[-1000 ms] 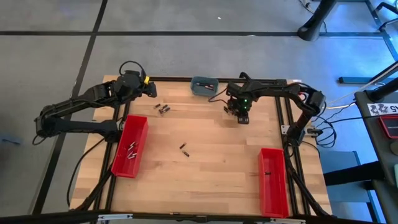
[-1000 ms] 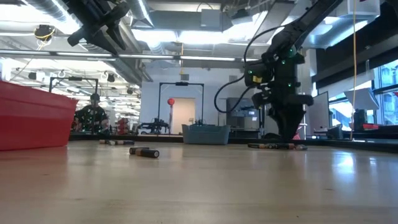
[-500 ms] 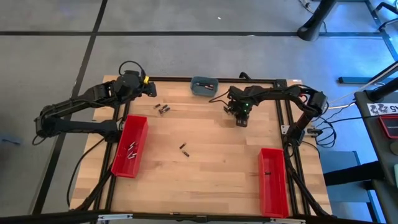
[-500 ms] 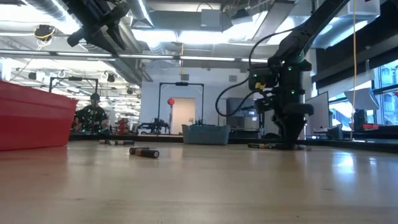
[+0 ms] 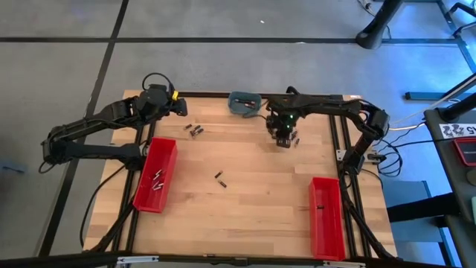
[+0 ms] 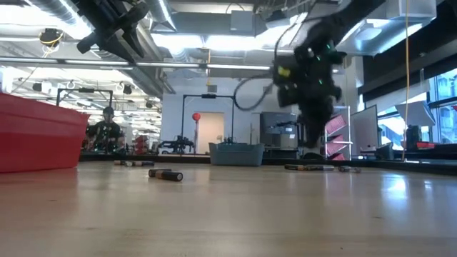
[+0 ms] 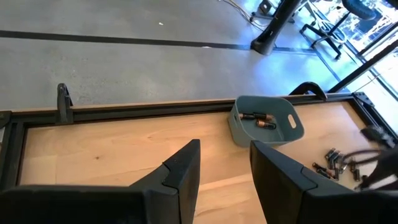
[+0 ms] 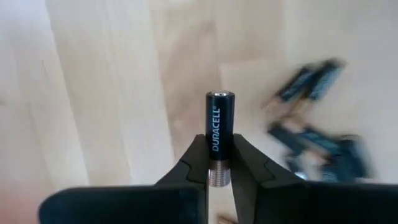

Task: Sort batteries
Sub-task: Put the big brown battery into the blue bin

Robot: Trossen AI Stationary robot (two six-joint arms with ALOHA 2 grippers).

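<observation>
Wood table (image 5: 245, 201): right gripper (image 8: 218, 163) is pinching one battery (image 8: 218, 138) upright between its fingers, loose batteries (image 8: 314, 146) lying just beyond. Lift straight, keep the squeeze firm. Left gripper (image 7: 221, 163) is idling half-open, empty.

In the low view the right arm's gripper (image 6: 312, 107) is smeared by motion, so its fingers cannot be made out there. In the right wrist view the loose batteries (image 8: 314, 118) on the wood behind the held Duracell battery (image 8: 219, 138) are streaked and cannot be counted. The left red bin (image 6: 39, 135) is cut off by the low view's edge. In the high view the batteries in that bin (image 5: 158, 179) are too small to tell apart.
</observation>
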